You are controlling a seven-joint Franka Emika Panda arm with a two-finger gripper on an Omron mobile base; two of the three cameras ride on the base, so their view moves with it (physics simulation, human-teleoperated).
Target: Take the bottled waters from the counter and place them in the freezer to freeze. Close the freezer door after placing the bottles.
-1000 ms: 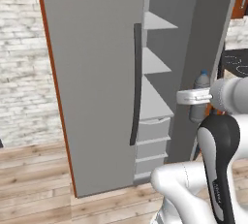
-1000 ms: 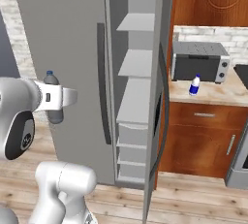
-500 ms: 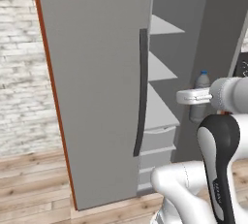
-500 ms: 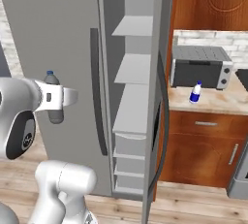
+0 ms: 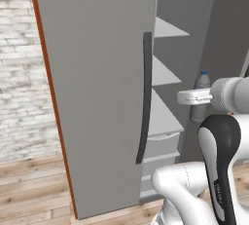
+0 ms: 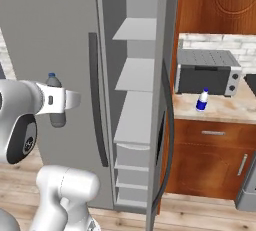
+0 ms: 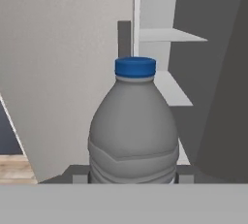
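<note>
My gripper (image 5: pixel 198 97) is shut on a dull grey bottled water (image 5: pixel 201 103) with a blue cap, holding it upright in front of the freezer (image 5: pixel 97 83). In the right base view the gripper (image 6: pixel 63 100) and its bottle (image 6: pixel 56 117) hang left of the open compartment with pale shelves (image 6: pixel 135 75). The freezer door (image 6: pixel 165 125) stands swung open, seen edge-on. The hand view has the held bottle (image 7: pixel 133 136) close up between the gripper (image 7: pixel 131 177), with shelves (image 7: pixel 162 36) behind. A second bottled water (image 6: pixel 202 100), white with a blue label, stands on the counter (image 6: pixel 230 112).
A grey toaster oven (image 6: pixel 207 72) sits on the counter behind the second bottle. Reddish-brown cabinets (image 6: pixel 210 155) run under the counter and above it. The unit's other grey door with a long dark handle (image 5: pixel 145 97) is closed. Wood floor (image 5: pixel 34 190) lies at lower left.
Both base views have shifted and the freezer has grown larger, so the base has driven closer. The gripper still holds the grey bottle the same way.
</note>
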